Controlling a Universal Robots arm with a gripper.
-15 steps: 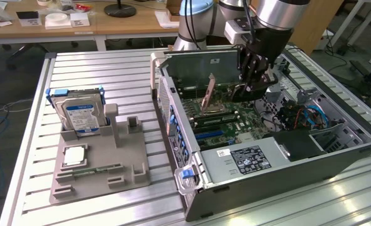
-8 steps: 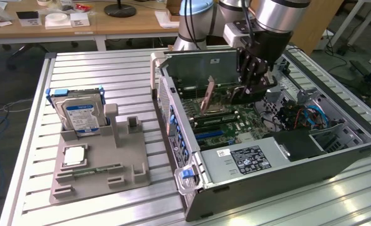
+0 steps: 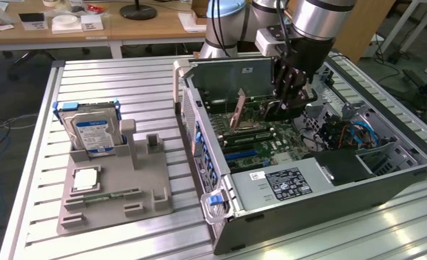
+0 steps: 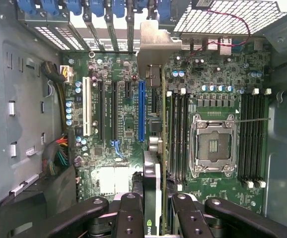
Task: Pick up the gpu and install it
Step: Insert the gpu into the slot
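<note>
Your gripper [image 3: 289, 105] stands inside the open computer case [image 3: 199, 135], low over the motherboard [image 4: 118, 134]. The pincer is pinching the gpu [image 4: 152, 166], one finger on each face, with the card held on edge.

In the wrist view the card runs away from the fingers [image 4: 128, 208] toward the rear of the case, and its silver bracket [image 4: 156, 47] sits close to the row of blue slot latches [image 4: 91, 7]. The card lies between the long blue expansion slot [image 4: 141, 111] and the nearer bank of memory slots [image 4: 176, 134], just beside the blue slot, not squarely over it. The empty processor socket [image 4: 213, 144] lies beyond the memory slots.

On the exterior view's left, the grey parts holder [image 3: 112, 187] carries the hard drive [image 3: 94, 132] upright and the memory stick [image 3: 101, 197] lying flat. It holds no gpu.

Finding: the pick-up is done and the card has been carried into the case. Installation is not confirmed. The card is seen edge-on, so you cannot tell whether its connector has entered any slot; it appears to hang just above the board. Seating, and the bracket's fit at the rear opening, stand as outstanding.
</note>
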